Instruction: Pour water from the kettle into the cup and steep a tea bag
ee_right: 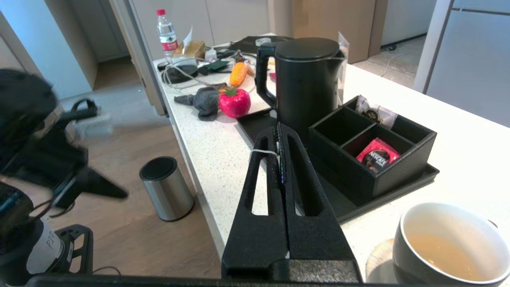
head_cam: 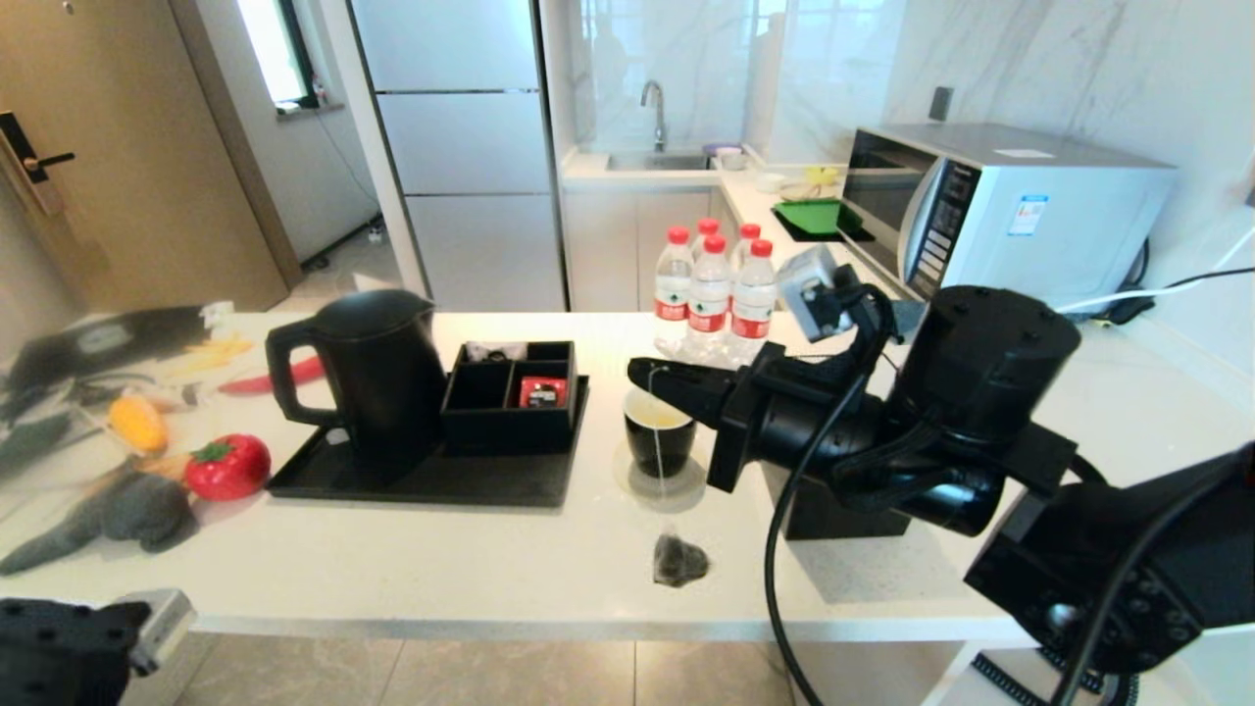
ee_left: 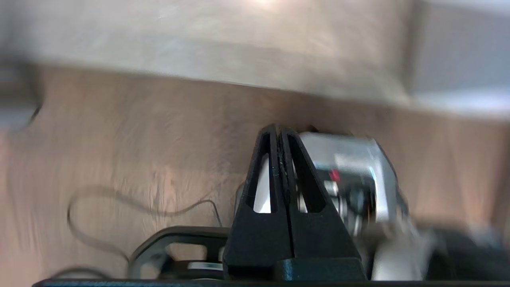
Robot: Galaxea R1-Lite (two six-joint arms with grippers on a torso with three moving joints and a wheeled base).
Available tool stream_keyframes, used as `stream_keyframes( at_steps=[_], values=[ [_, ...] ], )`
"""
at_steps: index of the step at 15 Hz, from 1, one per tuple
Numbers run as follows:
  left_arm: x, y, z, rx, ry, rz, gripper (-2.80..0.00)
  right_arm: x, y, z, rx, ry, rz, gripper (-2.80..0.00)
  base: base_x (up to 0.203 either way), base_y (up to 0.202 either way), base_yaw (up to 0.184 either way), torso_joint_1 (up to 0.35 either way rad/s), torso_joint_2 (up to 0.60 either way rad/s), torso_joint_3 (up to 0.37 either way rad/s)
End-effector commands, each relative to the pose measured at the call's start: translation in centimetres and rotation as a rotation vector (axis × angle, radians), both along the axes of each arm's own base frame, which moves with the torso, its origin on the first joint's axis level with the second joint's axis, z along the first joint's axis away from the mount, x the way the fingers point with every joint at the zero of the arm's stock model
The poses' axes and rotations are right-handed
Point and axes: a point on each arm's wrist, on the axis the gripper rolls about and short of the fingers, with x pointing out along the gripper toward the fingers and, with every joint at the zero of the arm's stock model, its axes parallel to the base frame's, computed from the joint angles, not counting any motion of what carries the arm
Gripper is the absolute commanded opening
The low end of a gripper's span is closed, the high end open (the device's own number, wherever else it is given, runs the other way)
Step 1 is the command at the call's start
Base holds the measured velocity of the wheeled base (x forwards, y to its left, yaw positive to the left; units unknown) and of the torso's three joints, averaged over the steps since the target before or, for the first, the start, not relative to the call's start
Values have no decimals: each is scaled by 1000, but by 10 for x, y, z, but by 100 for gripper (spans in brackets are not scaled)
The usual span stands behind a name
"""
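Water (ee_right: 450, 249) fills the cup (head_cam: 659, 431); right gripper (head_cam: 655, 376), closed on the string (ee_right: 263, 152), dangles the tea bag (head_cam: 678, 561) outside, already dipped.

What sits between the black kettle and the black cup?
In the head view, a black compartment box holding a red packet sits between matte black kettle and glossy cup.

Kettle (head_cam: 368, 368) on tray (head_cam: 324, 471) at left, compartment box (head_cam: 510, 397) just right of it, cup (head_cam: 659, 431) further right, 5 bottles (head_cam: 711, 294) behind cup, tea bag (head_cam: 678, 562) before it.
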Motion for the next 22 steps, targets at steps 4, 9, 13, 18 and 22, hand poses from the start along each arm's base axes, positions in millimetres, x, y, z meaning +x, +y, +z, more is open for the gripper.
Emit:
stream_keyframes(
  at_steps=[4, 9, 13, 18, 22],
  values=[
    [-3, 26, -9, 113, 17, 344, -280, 2, 2, -2, 1, -3, 3, -280, 0, 0, 0, 0, 0, 0],
    [-30, 34, 3, 160, -192, 480, -280, 1, 1, -1, 4, -8, 3, -280, 0, 0, 0, 0, 0, 0],
    [-51, 36, -2, 227, -292, 526, -280, 1, 1, -1, 3, -9, 3, -280, 0, 0, 0, 0, 0, 0],
    [-63, 37, -3, 237, -380, 556, -280, 1, 1, -1, 3, -12, 2, -280, 0, 0, 0, 0, 0, 0],
    [-71, 36, -4, 270, -521, 451, -280, 3, 1, -3, 0, -8, -1, -280, 0, 0, 0, 0, 0, 0]
  ],
)
